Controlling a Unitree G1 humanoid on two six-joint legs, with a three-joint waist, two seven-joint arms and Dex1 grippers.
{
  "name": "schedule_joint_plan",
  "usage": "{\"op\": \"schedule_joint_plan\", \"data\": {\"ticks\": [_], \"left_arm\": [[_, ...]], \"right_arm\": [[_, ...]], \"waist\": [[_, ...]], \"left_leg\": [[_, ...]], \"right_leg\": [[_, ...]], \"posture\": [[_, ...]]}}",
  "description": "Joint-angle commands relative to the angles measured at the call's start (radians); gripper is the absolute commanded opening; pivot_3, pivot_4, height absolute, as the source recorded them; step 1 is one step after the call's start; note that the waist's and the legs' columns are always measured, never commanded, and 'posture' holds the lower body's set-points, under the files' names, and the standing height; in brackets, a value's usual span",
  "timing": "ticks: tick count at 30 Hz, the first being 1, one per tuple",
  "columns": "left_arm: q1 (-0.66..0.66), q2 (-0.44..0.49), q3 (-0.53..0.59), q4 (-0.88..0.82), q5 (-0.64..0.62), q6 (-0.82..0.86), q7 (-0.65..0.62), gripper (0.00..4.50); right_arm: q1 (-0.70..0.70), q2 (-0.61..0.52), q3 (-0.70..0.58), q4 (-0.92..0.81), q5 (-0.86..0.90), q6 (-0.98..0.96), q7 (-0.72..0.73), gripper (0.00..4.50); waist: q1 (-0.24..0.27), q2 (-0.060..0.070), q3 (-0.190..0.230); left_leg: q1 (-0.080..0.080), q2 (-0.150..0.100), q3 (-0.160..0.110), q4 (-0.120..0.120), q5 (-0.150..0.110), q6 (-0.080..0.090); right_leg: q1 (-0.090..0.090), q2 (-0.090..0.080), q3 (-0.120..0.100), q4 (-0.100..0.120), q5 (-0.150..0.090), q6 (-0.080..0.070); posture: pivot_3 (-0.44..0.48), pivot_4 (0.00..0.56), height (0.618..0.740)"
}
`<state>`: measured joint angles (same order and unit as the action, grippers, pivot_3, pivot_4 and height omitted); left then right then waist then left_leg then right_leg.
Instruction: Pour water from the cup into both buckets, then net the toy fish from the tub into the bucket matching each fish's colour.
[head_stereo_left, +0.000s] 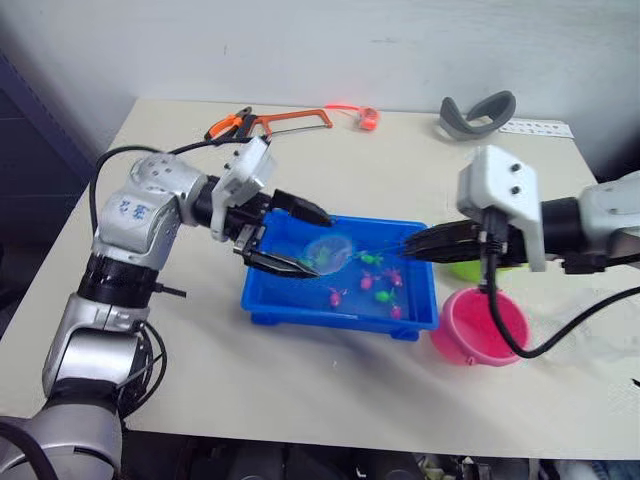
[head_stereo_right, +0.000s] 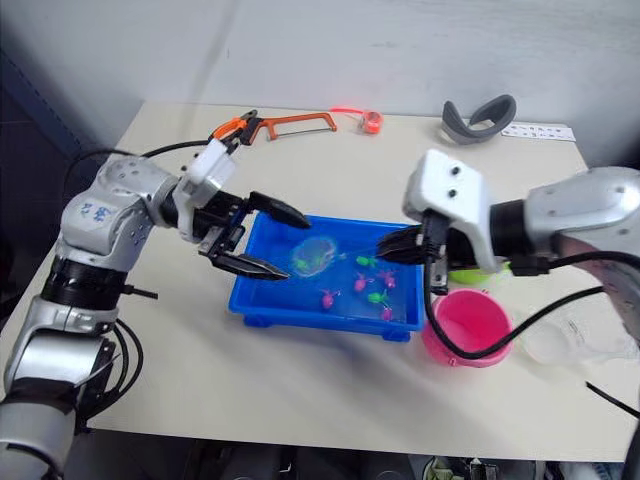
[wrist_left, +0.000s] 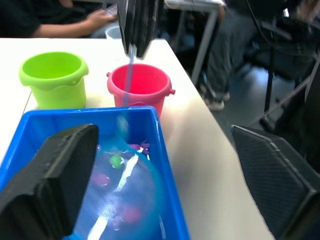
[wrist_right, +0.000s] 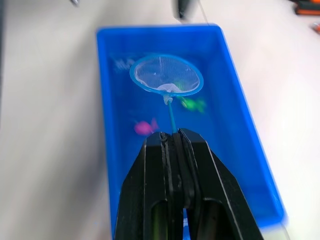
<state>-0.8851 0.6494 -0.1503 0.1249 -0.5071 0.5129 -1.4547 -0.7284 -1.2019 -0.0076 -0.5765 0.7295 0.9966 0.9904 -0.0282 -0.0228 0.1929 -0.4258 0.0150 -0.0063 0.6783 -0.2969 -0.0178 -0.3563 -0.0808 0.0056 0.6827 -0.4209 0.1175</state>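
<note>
A: Starting with the biggest piece, how was the tub (head_stereo_left: 341, 310) judged to handle?

B: It was taken to be stiff plastic, made heavy and sloshy by the water; any hold would best be taken at its rim. It was seen as bright blue, shallow and rectangular, set mid-table.

A: And the buckets?

B: The pink bucket (head_stereo_left: 480, 326) and green bucket (wrist_left: 53, 77) were seen just beside the tub's right end, small, round and rigid. They were judged light and easily tipped.

A: The net (wrist_right: 167, 76)?

B: Its light-blue hoop was held over the water at the tub's left half. A light, springy thing was supposed, best pinched at the end of its thin handle, where the right gripper (wrist_right: 173, 142) was clamped shut on it.

A: The left gripper (head_stereo_right: 266, 240)?

B: It was spread wide at the tub's left end, nothing held.

A: The fish (head_stereo_right: 378, 296)?

B: Tiny, green and pink, scattered in the water; they were judged slick and weightless.
</note>
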Motion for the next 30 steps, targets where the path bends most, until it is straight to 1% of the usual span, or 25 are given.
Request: {"op": "schedule_joint_plan", "data": {"ticks": [1, 4, 7, 10, 14, 19, 23, 30], "left_arm": [[0.084, 0.031, 0.035, -0.097, 0.000, -0.018, 0.021, 4.48], [0.137, 0.045, 0.025, -0.137, 0.015, -0.018, 0.035, 4.48], [0.158, 0.044, 0.010, -0.134, 0.045, -0.018, 0.064, 4.48], [0.166, 0.040, 0.005, -0.137, 0.061, -0.030, 0.071, 4.48], [0.159, 0.023, 0.005, -0.134, 0.070, -0.033, 0.091, 4.48], [0.161, 0.010, 0.000, -0.155, 0.060, -0.028, 0.093, 4.48], [0.162, -0.002, -0.026, -0.172, 0.072, -0.037, 0.095, 4.48], [0.147, -0.006, -0.034, -0.173, 0.077, -0.042, 0.093, 4.48]], "right_arm": [[0.120, -0.091, -0.112, -0.007, -0.125, -0.162, 0.055, 0.00], [0.244, -0.131, -0.161, 0.016, -0.220, -0.289, 0.091, 0.00], [0.359, -0.146, -0.197, 0.052, -0.328, -0.428, 0.111, 0.00], [0.416, -0.146, -0.201, 0.091, -0.420, -0.569, 0.118, 0.00], [0.431, -0.142, -0.176, 0.143, -0.497, -0.720, 0.138, 0.00], [0.421, -0.138, -0.154, 0.202, -0.537, -0.921, 0.215, 0.00], [0.414, -0.139, -0.129, 0.260, -0.568, -1.097, 0.275, 0.00], [0.384, -0.132, -0.056, 0.326, -0.646, -1.301, 0.310, 0.00]], "waist": [[0.000, 0.000, 0.000], [0.001, 0.000, 0.000], [0.001, 0.000, 0.000], [0.001, 0.000, 0.000], [-0.001, 0.000, 0.000], [0.000, 0.000, 0.000], [0.000, 0.000, 0.000], [0.000, 0.000, 0.000]], "left_leg": [[0.000, 0.000, 0.000, 0.001, 0.000, 0.000], [0.000, 0.000, 0.001, 0.001, 0.000, 0.000], [0.000, 0.000, 0.002, 0.002, 0.000, 0.000], [0.000, -0.001, 0.003, 0.003, 0.000, 0.000], [0.001, 0.000, 0.003, 0.003, 0.000, 0.000], [0.002, 0.000, 0.004, 0.003, 0.000, 0.000], [0.002, 0.000, 0.003, 0.003, 0.000, 0.000], [0.002, 0.000, 0.003, 0.003, 0.000, 0.000]], "right_leg": [[0.000, 0.000, 0.000, 0.000, 0.000, 0.000], [0.002, 0.001, 0.000, -0.002, 0.000, 0.000], [0.002, 0.001, 0.000, -0.002, 0.000, 0.000], [0.003, 0.002, 0.000, -0.003, 0.000, 0.000], [0.003, 0.002, 0.000, -0.003, 0.000, 0.000], [0.003, 0.002, 0.000, -0.003, 0.000, 0.000], [0.003, 0.002, 0.000, -0.003, 0.000, 0.000], [0.004, 0.002, 0.000, -0.003, 0.000, 0.000]], "posture": [[0.000, 0.150, 0.740], [0.000, 0.150, 0.740], [0.000, 0.150, 0.740], [0.000, 0.150, 0.740], [0.000, 0.150, 0.740], [0.000, 0.150, 0.740], [0.000, 0.150, 0.740], [0.000, 0.150, 0.740]]}}
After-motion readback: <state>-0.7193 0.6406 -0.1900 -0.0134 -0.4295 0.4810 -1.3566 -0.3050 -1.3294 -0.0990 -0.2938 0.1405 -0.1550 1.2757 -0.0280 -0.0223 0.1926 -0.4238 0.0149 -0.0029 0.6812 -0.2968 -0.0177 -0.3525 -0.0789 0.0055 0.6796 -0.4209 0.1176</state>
